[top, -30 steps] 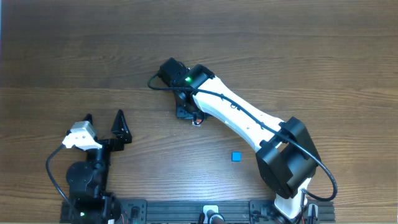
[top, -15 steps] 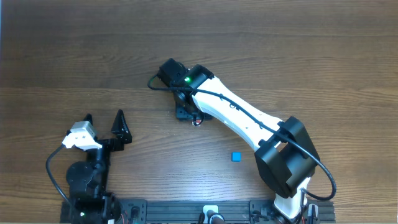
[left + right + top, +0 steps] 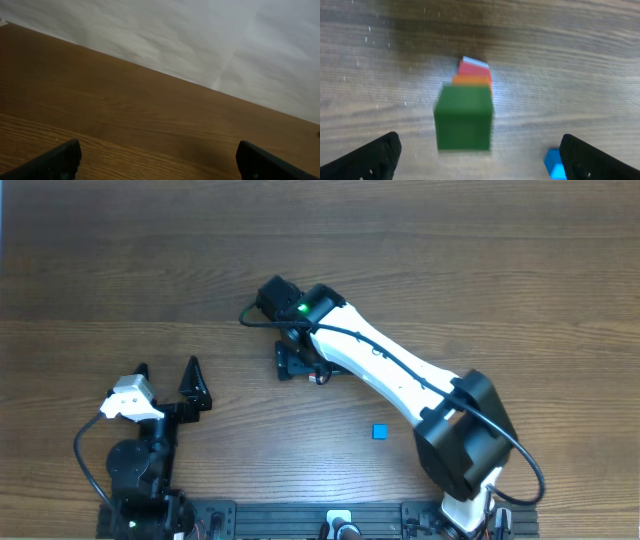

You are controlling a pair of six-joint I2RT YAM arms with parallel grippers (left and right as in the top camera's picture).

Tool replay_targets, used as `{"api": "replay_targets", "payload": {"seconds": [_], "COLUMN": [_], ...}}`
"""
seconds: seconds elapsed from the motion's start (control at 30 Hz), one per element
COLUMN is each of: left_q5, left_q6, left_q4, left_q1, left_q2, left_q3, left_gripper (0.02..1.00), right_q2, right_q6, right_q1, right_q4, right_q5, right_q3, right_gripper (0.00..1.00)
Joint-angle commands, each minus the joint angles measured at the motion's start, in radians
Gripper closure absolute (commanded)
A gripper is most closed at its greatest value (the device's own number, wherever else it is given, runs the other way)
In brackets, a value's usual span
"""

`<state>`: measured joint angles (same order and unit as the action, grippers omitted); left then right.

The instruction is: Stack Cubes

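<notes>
A green cube [image 3: 464, 117] tops a stack with an orange cube [image 3: 472, 79] and a red cube [image 3: 474, 66] under it, near the table's middle. My right gripper [image 3: 480, 147] hovers over the stack, open, its fingers well apart on either side and holding nothing. From above, the right gripper [image 3: 297, 365] covers most of the stack. A small blue cube [image 3: 379, 431] lies alone on the wood nearer the right arm's base; it is the blue cube [image 3: 554, 163] beside the stack. My left gripper [image 3: 167, 376] stands open at the left, holding nothing.
Brown wooden table [image 3: 480, 270] with bare wood all around the stack. A pale wall [image 3: 200, 35] rises beyond the table's far edge. The right arm [image 3: 400, 380] stretches diagonally from its base to the middle.
The right gripper has opened over the stack. The left arm and the blue cube have not moved.
</notes>
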<state>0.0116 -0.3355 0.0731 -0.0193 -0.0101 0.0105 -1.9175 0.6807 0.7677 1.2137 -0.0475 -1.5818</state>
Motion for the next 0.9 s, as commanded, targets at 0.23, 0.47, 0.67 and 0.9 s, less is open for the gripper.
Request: {"api": "replay_targets", "payload": {"seconds": [0.23,0.47,0.67,0.9], "left_q5": [0.007,0.007,0.007,0.007], "left_q6": [0.014,0.014,0.014,0.014], "left_q4": [0.003,0.003,0.003,0.003], "left_q1": [-0.005,-0.005,-0.005,-0.005], "left_q2": [0.007,0.007,0.007,0.007], "left_q3": [-0.005,-0.005,-0.005,-0.005], "left_gripper": [0.018,0.018,0.018,0.018], "right_q2": [0.266,0.436,0.511,0.510], "right_q6": [-0.061,0.024,0.044,0.029], "right_q1": [0.064,0.050,-0.003,-0.050], "right_q4": [0.095,0.012,-0.156,-0.278], "right_q5": [0.001,0.002,0.061,0.062], "right_q3": [0.075,0.386,0.639,0.770], "right_gripper": [0.009,0.009,0.009,0.009]}}
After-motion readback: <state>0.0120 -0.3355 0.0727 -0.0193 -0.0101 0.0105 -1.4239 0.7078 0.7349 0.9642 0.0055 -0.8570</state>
